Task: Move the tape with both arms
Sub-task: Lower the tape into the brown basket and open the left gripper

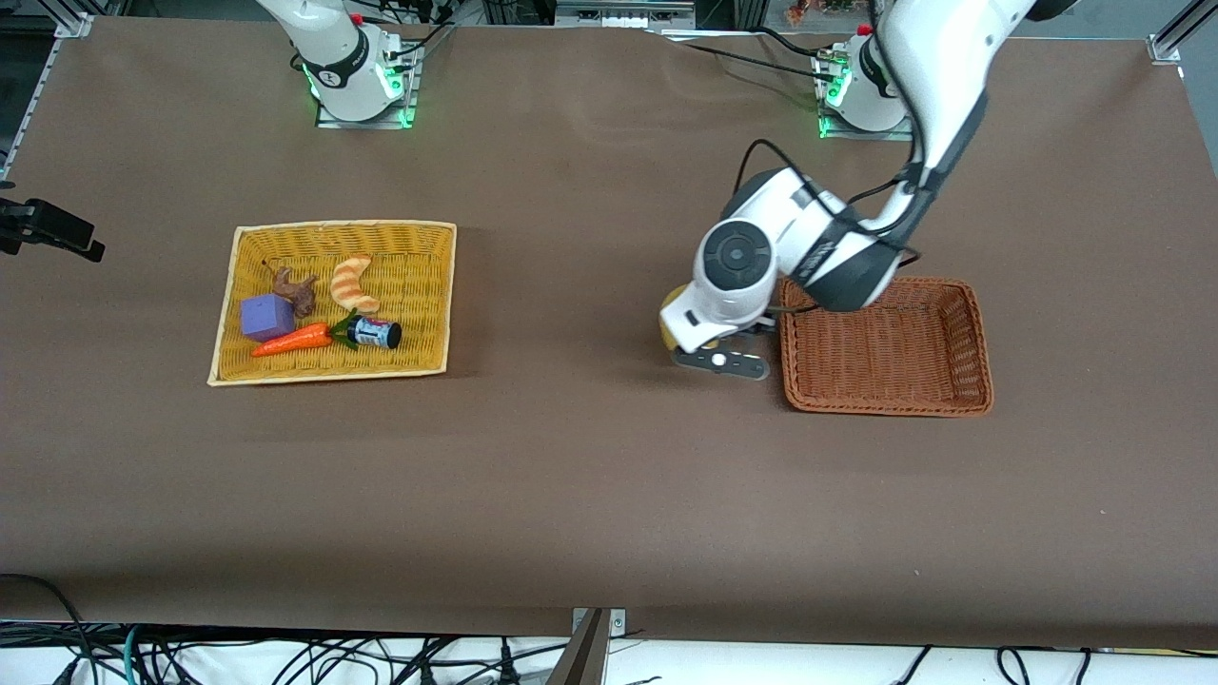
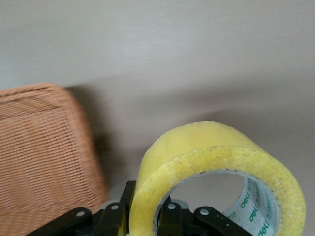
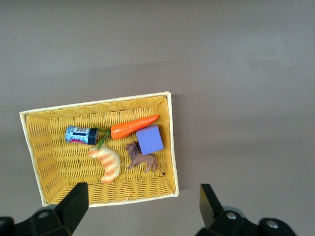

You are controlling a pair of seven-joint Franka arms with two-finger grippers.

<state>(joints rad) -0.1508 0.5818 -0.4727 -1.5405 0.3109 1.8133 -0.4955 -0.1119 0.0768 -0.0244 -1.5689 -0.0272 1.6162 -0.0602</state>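
Left gripper [image 2: 142,219] clamps the tape [image 2: 216,172] just beside the brown basket [image 1: 885,347], toward the right arm's end. Right gripper [image 3: 142,206] waits spread wide, empty, over the yellow basket [image 3: 49,191].

One roll of tape [image 2: 216,162], two wicker baskets, one yellow [image 1: 433,295] and one brown [image 1: 890,357], one croissant toy [image 1: 353,283], one carrot [image 1: 293,340], one purple cube [image 1: 265,316], one small can [image 1: 375,332], one lion figure [image 3: 141,160], two arms

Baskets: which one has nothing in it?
The brown basket beside the left gripper, which holds the tape. The yellow basket holds toys.
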